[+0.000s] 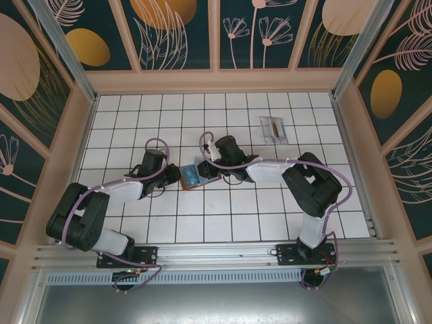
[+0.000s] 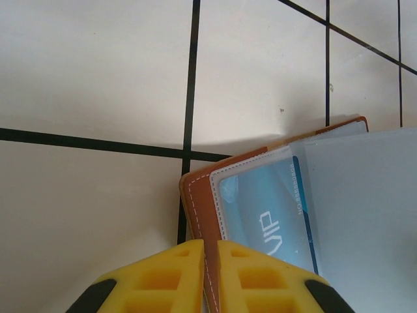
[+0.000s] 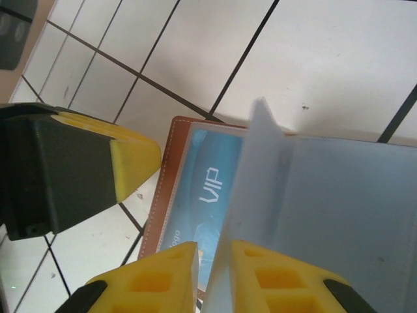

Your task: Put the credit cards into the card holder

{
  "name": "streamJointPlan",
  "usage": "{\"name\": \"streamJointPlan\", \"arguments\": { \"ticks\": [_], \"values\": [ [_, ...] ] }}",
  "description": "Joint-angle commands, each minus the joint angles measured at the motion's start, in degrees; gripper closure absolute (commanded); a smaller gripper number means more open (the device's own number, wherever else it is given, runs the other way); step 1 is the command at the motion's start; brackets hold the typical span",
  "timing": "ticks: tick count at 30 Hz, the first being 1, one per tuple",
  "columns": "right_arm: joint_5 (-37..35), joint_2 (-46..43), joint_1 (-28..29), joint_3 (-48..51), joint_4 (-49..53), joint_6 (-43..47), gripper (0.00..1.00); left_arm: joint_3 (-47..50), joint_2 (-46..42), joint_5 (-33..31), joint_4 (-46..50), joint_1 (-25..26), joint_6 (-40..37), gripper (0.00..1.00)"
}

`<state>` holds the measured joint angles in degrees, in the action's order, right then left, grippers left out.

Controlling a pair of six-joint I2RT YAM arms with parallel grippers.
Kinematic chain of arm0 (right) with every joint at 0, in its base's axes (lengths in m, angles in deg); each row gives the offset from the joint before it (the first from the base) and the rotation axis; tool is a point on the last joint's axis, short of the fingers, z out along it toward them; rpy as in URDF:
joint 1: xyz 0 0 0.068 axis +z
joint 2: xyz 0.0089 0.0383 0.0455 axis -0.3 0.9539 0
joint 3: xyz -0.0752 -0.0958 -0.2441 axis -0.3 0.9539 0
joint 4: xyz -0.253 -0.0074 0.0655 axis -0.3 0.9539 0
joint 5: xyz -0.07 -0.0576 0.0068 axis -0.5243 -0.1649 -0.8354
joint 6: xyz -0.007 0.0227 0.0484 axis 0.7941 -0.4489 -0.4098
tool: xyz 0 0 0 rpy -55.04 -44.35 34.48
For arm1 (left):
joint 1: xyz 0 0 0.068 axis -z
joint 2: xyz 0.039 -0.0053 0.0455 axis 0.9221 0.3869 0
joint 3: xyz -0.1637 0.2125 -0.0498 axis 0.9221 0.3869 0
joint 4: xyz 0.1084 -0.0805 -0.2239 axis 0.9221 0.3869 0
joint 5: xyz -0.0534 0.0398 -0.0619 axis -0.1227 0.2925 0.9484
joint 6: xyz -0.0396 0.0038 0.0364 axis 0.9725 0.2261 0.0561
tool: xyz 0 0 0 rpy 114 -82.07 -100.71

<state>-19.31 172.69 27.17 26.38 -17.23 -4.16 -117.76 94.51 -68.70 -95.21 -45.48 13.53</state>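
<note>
Card holder [image 1: 190, 177] lies opened out on the white tiled table [image 1: 135, 121], near its middle, between the two arms. The left gripper [image 2: 210, 251] is nearly closed, its yellow fingers pinching the stitched brown leather edge to pin the wallet down. The right gripper [image 3: 214, 254] is also narrow, nipped on a pale blue-grey inner leaf [image 3: 326, 208] and lifting it clear of the pocket beneath. A blue card [image 2: 267, 215] already sits under the clear window of that pocket. The other credit cards [image 1: 273, 128] show as a pale patch with a dark stripe, well apart on the far right tiles; how many there are is too small to tell. The step in hand looks like spreading the holder to expose a free slot. The next move probably calls for one arm to let go and fetch a card while the other keeps the wallet flat and open. The blue card reads "VIP" in white; a line of small print runs along its edge, too fine to read with certainty.
</note>
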Motion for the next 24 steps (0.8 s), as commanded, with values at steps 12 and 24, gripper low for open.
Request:
{"name": "streamJointPlan", "arguments": {
  "ticks": [12,24],
  "values": [
    [8.54,4.8,-2.26,3.0,-10.06,-4.66,0.72,0.03,2.29,-0.08,-0.71,0.05,-1.1,0.84],
    [7.12,6.43,-2.58,1.98,-8.11,-4.27,0.6,-2.33,0.65,0.86,0.66,0.06,-0.24,0.57]
  ]
}}
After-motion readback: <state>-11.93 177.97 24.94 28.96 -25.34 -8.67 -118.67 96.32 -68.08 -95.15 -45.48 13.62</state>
